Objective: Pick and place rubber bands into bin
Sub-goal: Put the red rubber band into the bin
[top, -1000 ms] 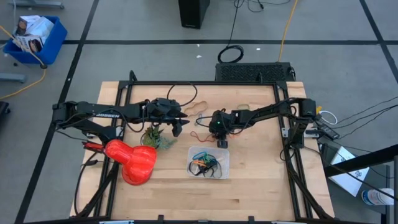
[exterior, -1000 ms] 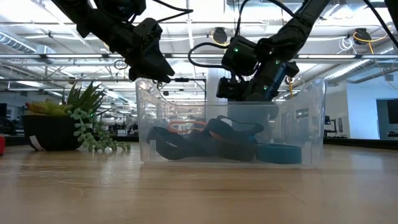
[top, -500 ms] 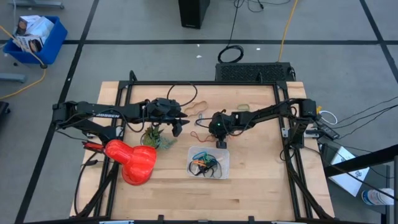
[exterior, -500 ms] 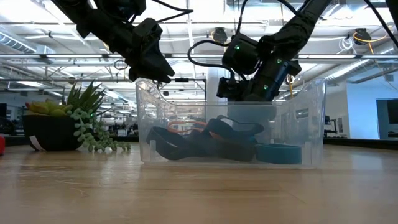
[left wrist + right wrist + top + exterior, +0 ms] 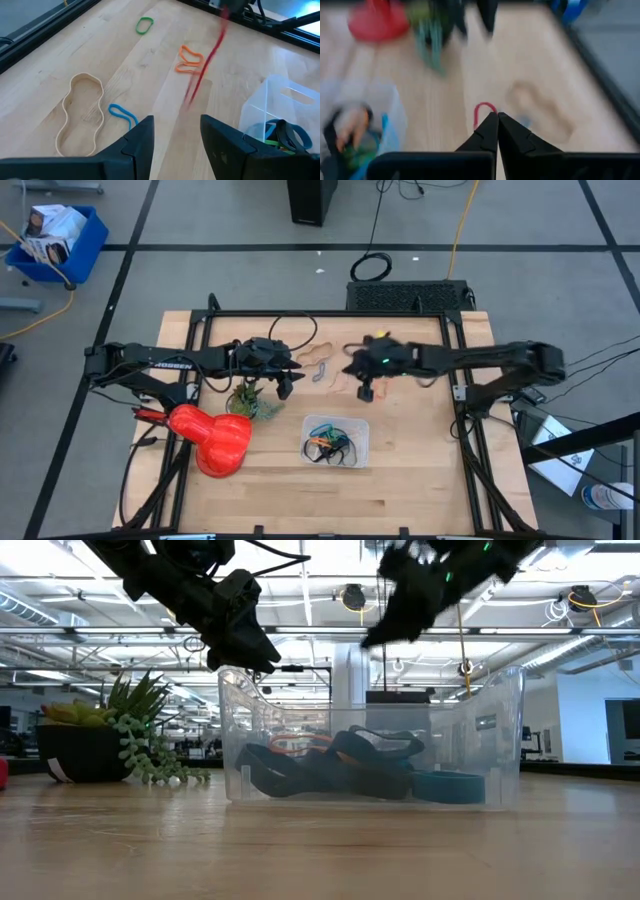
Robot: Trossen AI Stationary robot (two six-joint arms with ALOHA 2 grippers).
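Observation:
My right gripper (image 5: 372, 638) (image 5: 496, 119) is raised above the table behind the clear bin (image 5: 337, 442) (image 5: 370, 735), shut on a red rubber band (image 5: 205, 60). The bin stands on the table and holds several bands in black, blue, orange and green. Loose bands lie flat on the table: a large tan one (image 5: 80, 115), a blue one (image 5: 122, 114), an orange one (image 5: 189, 59) and a green one (image 5: 145, 25). My left gripper (image 5: 290, 380) (image 5: 176, 125) is open and empty, above the table to the left of the loose bands. My right gripper pinches the red band between its two shut fingers, which slant down toward the table's left. A short loop of the band (image 5: 482, 111) shows just past the fingertips. In the left wrist view the band hangs below the gripper as a long slack streak. I cannot tell whether its lower end is clear of the table.
A red rounded object (image 5: 215, 442) and a small green plant in a dark pot (image 5: 250, 400) (image 5: 90, 745) stand at the table's left. A blue crate (image 5: 55, 240) and a black cable coil (image 5: 372, 268) are on the floor beyond the table.
My right gripper has risen quickly from the table by the bin, almost straight up. It has taken the red band up with it. The band, which lay on the table, now hangs below the fingers.

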